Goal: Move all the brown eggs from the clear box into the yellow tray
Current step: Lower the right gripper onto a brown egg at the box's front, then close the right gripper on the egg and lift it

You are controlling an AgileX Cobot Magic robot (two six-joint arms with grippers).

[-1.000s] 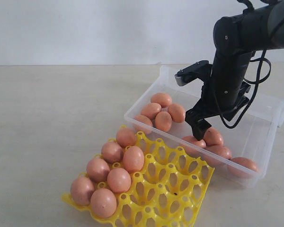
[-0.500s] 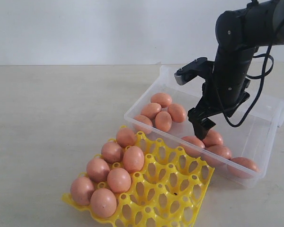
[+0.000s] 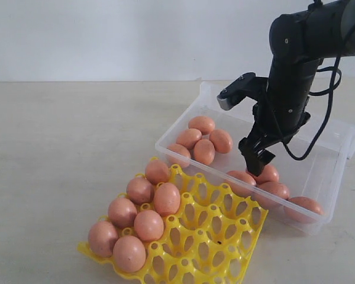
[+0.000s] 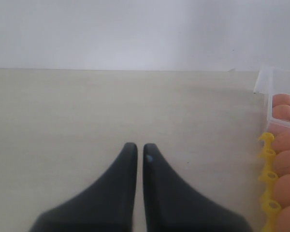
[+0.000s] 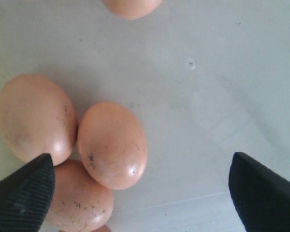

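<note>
The yellow tray [image 3: 225,236] lies at the front with several brown eggs [image 3: 148,225] in its left cups. The clear box [image 3: 337,165] behind it holds more brown eggs, one cluster at its far-left end [image 3: 203,151] and one near its front wall [image 3: 274,189]. My right gripper [image 3: 256,167] hangs open inside the box just above the front cluster. In the right wrist view its gripper [image 5: 145,193] spans wide, with a speckled egg [image 5: 112,145] and two neighbours beside one finger [image 5: 24,193], nothing gripped. My left gripper [image 4: 140,147] is shut and empty over bare table.
The box is open at the top. The tray's right cups [image 3: 216,219] are unfilled. In the left wrist view the tray edge [image 4: 267,176] and the box corner [image 4: 263,82] lie off to one side.
The right gripper has turned slightly over the front cluster of eggs, still open. The eggs, tray and box have not moved.
</note>
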